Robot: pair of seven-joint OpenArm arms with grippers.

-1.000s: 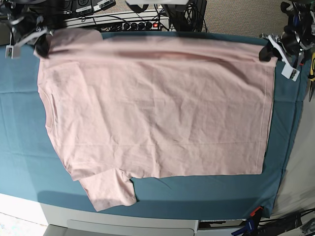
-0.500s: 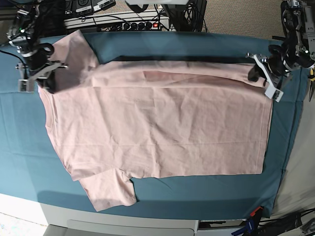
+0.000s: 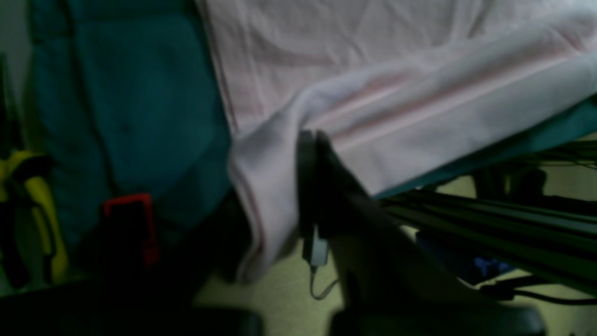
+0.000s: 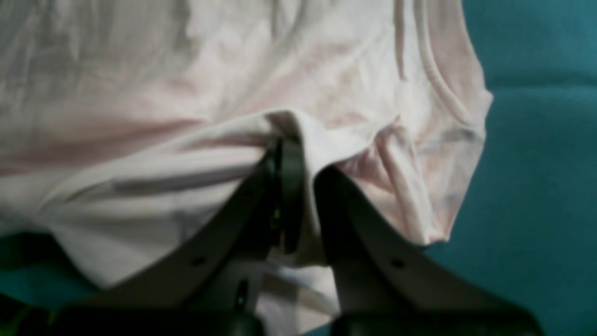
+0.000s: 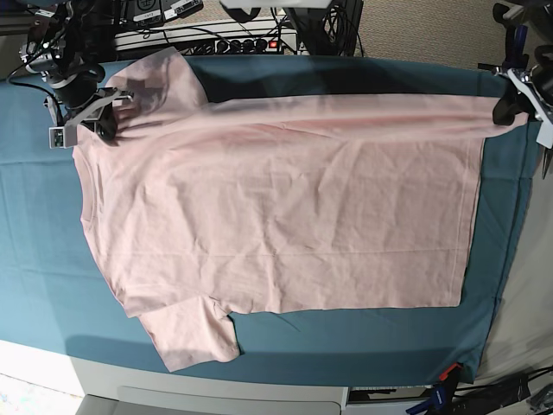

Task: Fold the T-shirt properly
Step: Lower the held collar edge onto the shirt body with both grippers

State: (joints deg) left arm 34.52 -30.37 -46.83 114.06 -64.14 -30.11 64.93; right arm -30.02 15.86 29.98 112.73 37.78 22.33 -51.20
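1. Left gripper [image 5: 505, 111]: upper right of the base view, jaws clamped on the hem corner of the T-shirt [image 5: 276, 207]; in the left wrist view the dark fingers [image 3: 310, 177] pinch a bunched fold of pink cloth.
2. Right gripper [image 5: 99, 121]: upper left of the base view, jaws pressed together on the cloth near the shoulder; the right wrist view shows fabric gathered between the fingers [image 4: 289, 186].
3. T-shirt: pale pink, short-sleeved, plain side up, spread across the teal table cloth [image 5: 34, 251] through the middle of the frame. Neckline at the left, hem at the right. Top edge pulled taut between the two grippers. One sleeve lies flat at lower left; the other rises at upper left, beside the right gripper.
4. Hard to make out: both wrist views are blurred. The left gripper's body is partly cut off by the right frame edge in the base view.
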